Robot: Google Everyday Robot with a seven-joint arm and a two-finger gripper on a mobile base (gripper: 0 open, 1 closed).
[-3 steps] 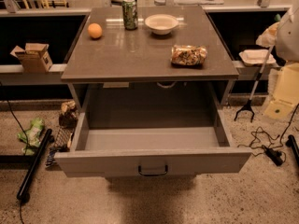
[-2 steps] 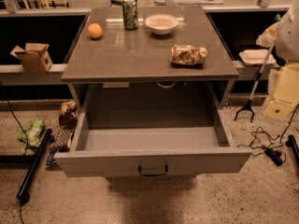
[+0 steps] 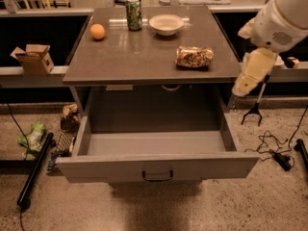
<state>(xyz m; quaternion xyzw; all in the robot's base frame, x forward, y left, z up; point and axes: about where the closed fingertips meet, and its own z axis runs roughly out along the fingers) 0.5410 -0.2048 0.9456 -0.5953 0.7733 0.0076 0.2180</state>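
Only my white arm [image 3: 276,20] shows, at the right edge beside the table; its cream link [image 3: 252,71] hangs down to about the table's right side. The gripper itself is in view, open. On the grey table top [image 3: 134,61] sit an orange [image 3: 97,31], a green can [image 3: 134,14], a white bowl [image 3: 166,24] and a snack bag [image 3: 194,57], which lies nearest the arm. Below, the wide drawer [image 3: 156,143] is pulled fully out, with nothing showing inside, and its dark handle [image 3: 157,176] faces me.
A cardboard box [image 3: 34,58] rests on a ledge at the left. On the floor are a green crumpled bag [image 3: 32,137], a black pole [image 3: 34,170], and at the right a black clawed stand [image 3: 253,110] and cables [image 3: 276,153].
My arm has swung leftward and further into view, toward the table's right side. The drawer and the things on the table have not moved.
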